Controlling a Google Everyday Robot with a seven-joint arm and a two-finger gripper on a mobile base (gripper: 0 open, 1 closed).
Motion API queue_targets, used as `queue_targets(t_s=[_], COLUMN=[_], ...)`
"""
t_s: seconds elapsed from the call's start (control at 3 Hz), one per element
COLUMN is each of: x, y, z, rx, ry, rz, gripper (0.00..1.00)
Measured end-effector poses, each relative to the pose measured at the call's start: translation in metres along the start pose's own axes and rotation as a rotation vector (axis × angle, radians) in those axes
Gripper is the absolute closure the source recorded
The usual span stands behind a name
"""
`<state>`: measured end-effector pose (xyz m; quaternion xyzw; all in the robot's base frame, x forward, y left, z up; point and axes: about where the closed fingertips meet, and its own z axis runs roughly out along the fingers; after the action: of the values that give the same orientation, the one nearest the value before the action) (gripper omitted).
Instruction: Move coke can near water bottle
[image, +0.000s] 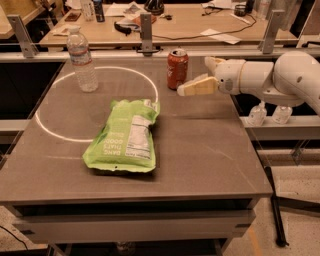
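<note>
A red can (177, 69) stands upright at the far edge of the table (210, 150), well apart from the bottle (83, 61) to its left, while the gripper (196, 76) hovers just beside it on the right, fingers spread wide, apparently lined up to grasp it.

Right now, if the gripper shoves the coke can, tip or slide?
Coke can stands upright, taller than wide: a high push probably tips it, then it could roll. Smooth table likely lets a low push slide it. Gripper sits open beside it.
</note>
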<state>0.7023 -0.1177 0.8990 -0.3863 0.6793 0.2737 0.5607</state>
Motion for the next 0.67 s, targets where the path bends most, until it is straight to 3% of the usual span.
queue_targets(t_s=[0.67], x=[0.012], y=[-0.020], z=[0.036], rx=[-0.078], ry=[0.014], rz=[0.031], gripper=[0.00])
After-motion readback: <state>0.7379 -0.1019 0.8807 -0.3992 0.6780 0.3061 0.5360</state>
